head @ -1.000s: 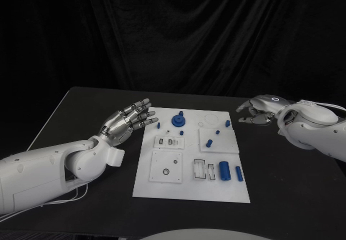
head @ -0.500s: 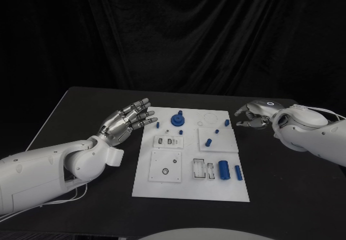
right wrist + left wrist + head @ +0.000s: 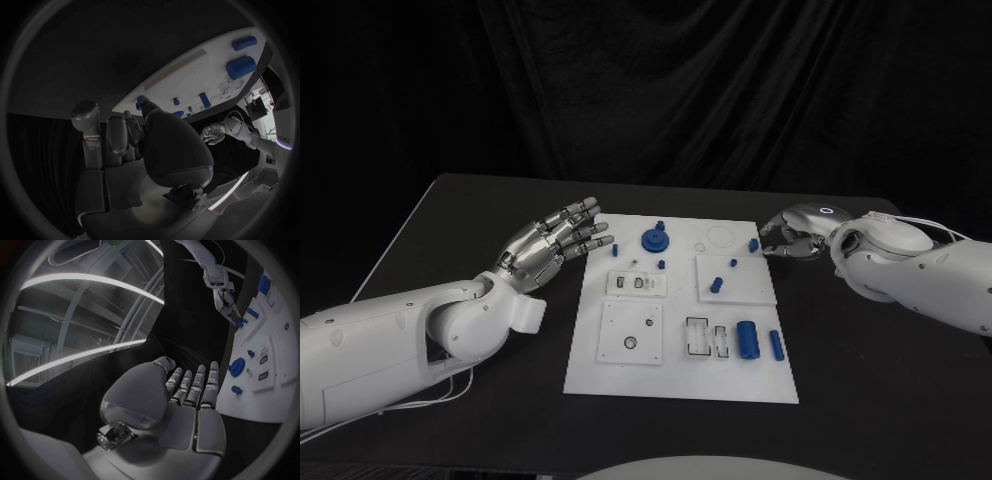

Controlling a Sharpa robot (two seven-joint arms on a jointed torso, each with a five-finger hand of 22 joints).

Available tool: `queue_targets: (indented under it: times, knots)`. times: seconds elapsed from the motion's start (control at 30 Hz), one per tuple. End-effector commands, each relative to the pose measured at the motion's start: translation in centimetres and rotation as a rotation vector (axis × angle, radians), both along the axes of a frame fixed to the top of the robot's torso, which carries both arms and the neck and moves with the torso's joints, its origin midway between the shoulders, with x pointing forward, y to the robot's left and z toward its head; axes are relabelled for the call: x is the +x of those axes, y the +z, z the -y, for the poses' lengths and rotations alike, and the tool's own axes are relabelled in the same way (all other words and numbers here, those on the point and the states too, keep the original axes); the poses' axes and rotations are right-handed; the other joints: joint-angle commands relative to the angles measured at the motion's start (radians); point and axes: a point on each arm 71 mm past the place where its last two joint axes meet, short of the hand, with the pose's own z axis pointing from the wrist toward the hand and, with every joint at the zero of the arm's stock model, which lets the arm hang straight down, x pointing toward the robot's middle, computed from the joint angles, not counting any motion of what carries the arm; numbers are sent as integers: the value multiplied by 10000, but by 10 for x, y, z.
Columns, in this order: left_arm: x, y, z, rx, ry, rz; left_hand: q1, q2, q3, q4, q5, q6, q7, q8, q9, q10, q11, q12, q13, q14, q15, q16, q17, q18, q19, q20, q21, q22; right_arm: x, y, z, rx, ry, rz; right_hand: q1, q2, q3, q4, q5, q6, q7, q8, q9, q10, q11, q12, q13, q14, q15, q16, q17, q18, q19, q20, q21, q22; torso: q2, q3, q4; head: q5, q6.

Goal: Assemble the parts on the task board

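On the near right part of the white board (image 3: 733, 385), a thick blue cylinder (image 3: 750, 340) and a slimmer blue bar (image 3: 777, 346) are lying side by side, just right of two slotted holders (image 3: 708, 339). Left of them a square white plate with a small hole (image 3: 633, 333) is sitting on the board. These pieces look like light, rigid, smooth plastic; the round ones would probably roll if nudged, so taking them across the middle from both sides seems best.

Farther back, a raised white tile (image 3: 737, 279) is carrying a short blue peg (image 3: 717, 285) lying on its side and a smaller one (image 3: 733, 264) standing upright. A small socket block (image 3: 639, 284) is lying to the left of the tile. The pegs are small and likely to slip from metal fingertips, so a fingertip pinch looks right.

At the far end, a blue gear (image 3: 655, 240) is sitting on the board, with a small blue stub (image 3: 616, 250) to its left.

The left hand (image 3: 560, 243) is hovering over the table just left of the board, fingers straight and apart, holding nothing. The right hand (image 3: 790, 236) is reaching over the far right edge, its fingers part open near a small blue peg (image 3: 753, 245) there; it is not yet gripping the peg.
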Motion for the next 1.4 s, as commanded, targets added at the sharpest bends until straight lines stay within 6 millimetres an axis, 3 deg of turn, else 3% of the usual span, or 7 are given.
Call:
queue_targets:
  times: [0.03, 0.33, 0.57, 0.93, 1.1, 1.4]
  knots:
    - [-1, 0, 3, -165, -199, 18, -108, -21, 49, 10, -41, -22, 71, 44, 11, -44, 58, 15, 2, -16, 54, 42, 13, -133, 15, 52, 53, 16, 0, -4, -1, 87, -8, -169, -67, -2, -9, 37, -69, 37, 41, 30, -20, -71, 26, -48, -19, -79, -5, -82, -29, 199, -71, 28, -69, 1044, 2, 1, 23, -17, 12]
    - [-2, -1, 1, -134, -219, -47, -108, -21, 49, 10, -41, -22, 71, 44, 11, -44, 58, 15, 2, -16, 54, 42, 13, -133, 15, 52, 53, 16, 2, -8, -9, 220, 83, -206, -41, -50, -40, 18, -94, 5, 78, 13, -57, -69, 53, -59, -25, -82, 13, -111, -51, 205, -86, 42, -144, 1026, -6, -15, -7, 33, -46]
    - [-2, -1, 3, -138, -264, -74, -108, -21, 49, 10, -41, -22, 71, 44, 11, -44, 58, 15, 2, -16, 54, 42, 13, -133, 15, 52, 53, 16, 3, -10, -13, 230, 116, -218, -13, -83, -56, -5, -104, -2, 93, 15, -75, -67, 64, -63, -31, -81, 21, -128, -65, 208, -90, 50, -180, 1018, 0, -2, 11, -9, -76]
    - [-2, -2, 3, -121, -297, -122, -120, -22, 71, 10, -47, -10, 79, 49, 12, -46, 60, 25, 2, -21, 59, 44, 12, -139, 11, 52, 55, 16, 6, -12, -20, 237, 191, -213, 123, -94, -37, -97, -16, 21, 114, 30, -110, -68, 82, -79, -49, -74, 37, -156, -90, 214, -87, 67, -245, 1005, -1, -13, 2, 22, -103]
    - [-2, -2, 3, -112, -329, -153, -120, -22, 71, 10, -47, -10, 79, 49, 12, -46, 60, 25, 2, -21, 59, 44, 12, -139, 11, 52, 55, 16, 7, -12, -21, 234, 201, -201, 219, -75, -10, -159, 172, 87, 126, 57, -134, -86, 91, -105, -78, -71, 47, -187, -117, 218, -78, 78, -300, 998, 0, -3, 10, 10, -118]
    - [-2, -3, 4, -99, -384, -211, -133, -27, 91, 10, -53, -12, 87, 49, 12, -49, 62, 24, 2, -34, 62, 35, 9, -144, 8, 51, 56, 17, 7, -12, -20, 273, 179, -75, 430, -35, 102, -319, 696, 883, 136, 429, 101, -83, 95, -124, -92, -53, 49, -223, -152, 219, -23, 83, -410, 1012, -5, -7, 8, 22, -145]
